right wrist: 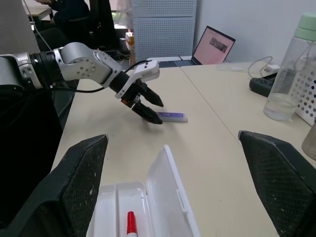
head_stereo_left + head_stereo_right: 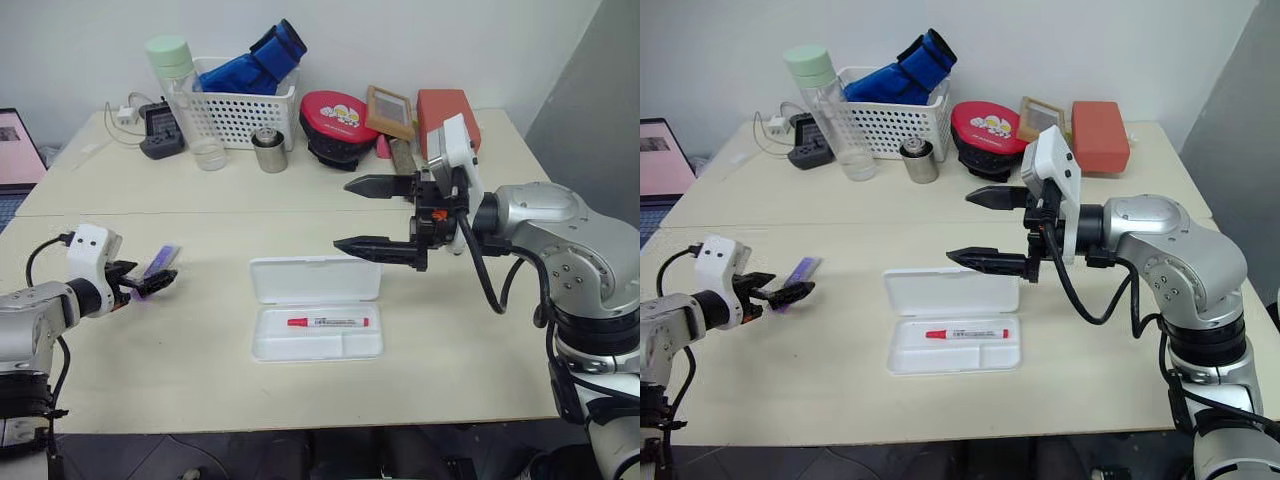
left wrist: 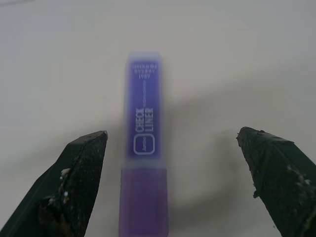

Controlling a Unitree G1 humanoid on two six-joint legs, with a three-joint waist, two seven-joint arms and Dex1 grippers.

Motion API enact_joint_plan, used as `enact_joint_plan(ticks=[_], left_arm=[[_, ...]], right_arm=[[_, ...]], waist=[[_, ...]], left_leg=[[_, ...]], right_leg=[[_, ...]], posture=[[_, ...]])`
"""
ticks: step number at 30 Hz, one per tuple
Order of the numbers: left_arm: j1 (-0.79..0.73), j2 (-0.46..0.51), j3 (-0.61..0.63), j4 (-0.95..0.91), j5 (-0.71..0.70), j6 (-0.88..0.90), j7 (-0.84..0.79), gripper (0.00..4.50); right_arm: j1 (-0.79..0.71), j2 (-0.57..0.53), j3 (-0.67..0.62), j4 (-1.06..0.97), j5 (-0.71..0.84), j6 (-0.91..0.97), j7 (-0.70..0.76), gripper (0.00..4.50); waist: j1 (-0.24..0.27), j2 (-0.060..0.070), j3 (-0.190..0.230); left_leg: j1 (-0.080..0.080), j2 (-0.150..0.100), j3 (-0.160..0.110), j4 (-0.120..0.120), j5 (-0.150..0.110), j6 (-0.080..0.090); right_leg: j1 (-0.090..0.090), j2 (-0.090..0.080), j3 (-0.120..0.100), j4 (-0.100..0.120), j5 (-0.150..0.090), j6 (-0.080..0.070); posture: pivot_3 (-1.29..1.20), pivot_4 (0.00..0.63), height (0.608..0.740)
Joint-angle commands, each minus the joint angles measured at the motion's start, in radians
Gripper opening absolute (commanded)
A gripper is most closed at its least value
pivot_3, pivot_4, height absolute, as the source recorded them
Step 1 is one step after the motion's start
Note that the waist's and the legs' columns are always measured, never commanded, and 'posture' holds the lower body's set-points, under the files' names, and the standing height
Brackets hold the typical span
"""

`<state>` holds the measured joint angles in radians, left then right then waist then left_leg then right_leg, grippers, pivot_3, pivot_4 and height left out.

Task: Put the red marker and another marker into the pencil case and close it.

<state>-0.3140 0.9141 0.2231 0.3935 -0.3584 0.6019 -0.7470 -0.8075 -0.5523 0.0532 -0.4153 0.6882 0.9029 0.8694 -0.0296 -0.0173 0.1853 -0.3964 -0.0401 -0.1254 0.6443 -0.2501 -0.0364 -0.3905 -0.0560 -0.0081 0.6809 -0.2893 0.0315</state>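
The pencil case (image 2: 270,345) lies open mid-table, its lid (image 2: 315,279) tilted up behind the tray. Inside the tray rests the red marker (image 2: 328,322), also in the right wrist view (image 1: 131,223). The other marker, a purple highlighter (image 2: 162,262), lies on the table at the left. My left gripper (image 2: 150,283) is open at its near end; in the left wrist view the highlighter (image 3: 144,148) lies between the spread fingers (image 3: 84,168), nearer one of them, touching neither. My right gripper (image 2: 345,215) hovers open above the case, pointing left, holding nothing.
Along the table's back stand a white mesh basket (image 2: 245,110) with blue items, a clear bottle (image 2: 188,100), a metal cup (image 2: 269,150), a red round pouch (image 2: 336,122), an orange box (image 2: 450,112) and a charger (image 2: 160,130). A laptop (image 2: 15,150) sits at the far left.
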Motion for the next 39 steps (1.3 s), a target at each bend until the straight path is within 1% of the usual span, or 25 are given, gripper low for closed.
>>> enact_joint_plan(ticks=[1, 6, 9, 12, 14, 15, 21, 24, 25, 32, 34, 36, 37, 39], left_arm=[[-0.043, 0.005, -0.017, 0.065, 0.038, -0.037, -0.031, 4.5], [-0.075, -0.002, -0.052, 0.148, 0.081, -0.053, -0.055, 4.5], [-0.071, 0.001, -0.058, 0.156, 0.095, -0.057, -0.07, 4.0], [-0.064, -0.003, -0.049, 0.148, 0.093, -0.054, -0.081, 3.29], [-0.057, -0.006, -0.042, 0.138, 0.09, -0.051, -0.086, 3.13], [-0.054, -0.006, -0.04, 0.134, 0.09, -0.051, -0.086, 2.87], [-0.039, -0.009, -0.022, 0.109, 0.084, -0.047, -0.083, 1.87], [-0.041, -0.016, -0.012, 0.092, 0.079, -0.043, -0.077, 1.28], [-0.041, -0.017, -0.01, 0.086, 0.077, -0.04, -0.076, 1.22], [-0.038, 0.002, 0.018, -0.039, 0.048, 0.0, -0.083, 1.22], [-0.048, 0.006, 0.04, -0.151, -0.011, 0.037, -0.12, 1.22], [-0.057, 0.014, 0.055, -0.277, -0.048, 0.034, -0.145, 1.22], [-0.082, 0.012, 0.078, -0.358, -0.117, 0.101, -0.152, 1.22], [-0.122, 0.011, 0.103, -0.506, -0.215, 0.151, -0.179, 1.22]], right_arm=[[-0.025, -0.012, -0.016, -0.029, 0.01, -0.01, -0.015, 4.44], [-0.021, -0.021, -0.017, -0.04, 0.021, -0.002, -0.027, 4.44], [-0.02, -0.025, -0.022, -0.046, 0.028, 0.005, -0.037, 4.5], [-0.019, -0.03, -0.022, -0.049, 0.031, 0.006, -0.04, 4.5], [-0.018, -0.034, -0.026, -0.05, 0.036, 0.006, -0.041, 4.5], [-0.019, -0.037, -0.028, -0.049, 0.039, 0.006, -0.041, 4.5], [-0.008, -0.057, -0.04, -0.055, 0.067, -0.001, -0.03, 4.5], [-0.001, -0.075, -0.04, -0.061, 0.075, -0.01, -0.014, 4.5], [0.001, -0.081, -0.04, -0.064, 0.077, -0.014, -0.009, 4.5], [0.034, -0.125, -0.082, -0.092, 0.124, -0.023, 0.027, 4.5], [0.042, -0.14, -0.098, -0.1, 0.137, -0.03, 0.039, 4.5], [0.053, -0.158, -0.123, -0.113, 0.16, -0.034, 0.055, 4.5], [0.06, -0.17, -0.14, -0.118, 0.173, -0.036, 0.063, 4.5], [0.079, -0.196, -0.166, -0.13, 0.193, -0.041, 0.082, 4.5]], waist=[[0.0, 0.0, 0.0], [-0.001, 0.0, 0.0], [-0.001, 0.0, 0.0], [-0.002, 0.0, 0.0], [-0.002, 0.0, 0.0], [-0.002, 0.0, 0.0], [-0.002, 0.0, 0.0], [-0.002, 0.0, 0.0], [-0.002, 0.0, 0.0], [-0.001, 0.0, 0.0], [-0.001, 0.0, 0.0], [0.0, -0.001, 0.0], [0.003, -0.001, 0.0], [0.006, -0.002, 0.0]], left_leg=[[0.0, 0.0, 0.0, 0.0, 0.0, 0.0], [0.0, 0.0, 0.0, 0.0, 0.0, 0.0], [0.001, 0.0, 0.0, 0.0, 0.0, 0.0], [0.001, 0.0, 0.0, 0.0, 0.0, 0.0], [0.001, 0.0, 0.0, 0.0, 0.0, 0.0], [0.001, 0.0, 0.0, 0.0, 0.0, 0.0], [0.001, 0.0, 0.0, 0.0, 0.0, 0.0], [0.001, 0.0, 0.0, 0.0, 0.0, 0.0], [0.001, 0.0, 0.0, 0.0, 0.0, 0.0], [0.0, 0.0, 0.0, 0.0, 0.0, 0.0], [-0.001, 0.0, 0.0, 0.0, 0.0, 0.0], [-0.002, 0.0, -0.002, 0.001, 0.0, 0.0], [-0.004, 0.0, -0.003, 0.001, 0.0, 0.0], [-0.003, 0.0, -0.003, 0.001, 0.0, 0.0]], right_leg=[[0.0, 0.0, 0.0, 0.0, 0.0, 0.0], [0.0, 0.0, 0.0, 0.0, 0.0, 0.0], [0.0, 0.0, 0.0, 0.001, 0.0, 0.0], [0.0, 0.0, 0.0, 0.001, 0.0, 0.0], [0.0, 0.0, 0.0, 0.001, 0.0, 0.0], [0.0, 0.0, 0.0, 0.001, 0.0, 0.0], [0.0, 0.0, 0.001, 0.001, 0.0, 0.0], [0.0, 0.0, 0.0, 0.001, 0.0, 0.0], [0.0, 0.0, 0.0, 0.001, 0.0, 0.0], [0.0, -0.001, 0.0, 0.0, 0.0, 0.0], [0.0, -0.001, 0.0, 0.0, 0.0, 0.0], [0.0, -0.001, 0.0, 0.0, 0.0, 0.0], [0.0, -0.001, 0.0, -0.001, 0.0, 0.0], [0.0, -0.001, 0.0, -0.001, 0.0, 0.0]], posture=[[0.0, 0.15, 0.74], [0.0, 0.15, 0.74], [0.0, 0.15, 0.74], [0.0, 0.15, 0.74], [0.0, 0.15, 0.74], [0.0, 0.15, 0.74], [0.0, 0.15, 0.74], [0.0, 0.15, 0.74], [0.0, 0.15, 0.74], [0.0, 0.15, 0.74], [0.0, 0.15, 0.74], [0.0, 0.15, 0.74], [0.0, 0.15, 0.74], [0.0, 0.15, 0.74]])
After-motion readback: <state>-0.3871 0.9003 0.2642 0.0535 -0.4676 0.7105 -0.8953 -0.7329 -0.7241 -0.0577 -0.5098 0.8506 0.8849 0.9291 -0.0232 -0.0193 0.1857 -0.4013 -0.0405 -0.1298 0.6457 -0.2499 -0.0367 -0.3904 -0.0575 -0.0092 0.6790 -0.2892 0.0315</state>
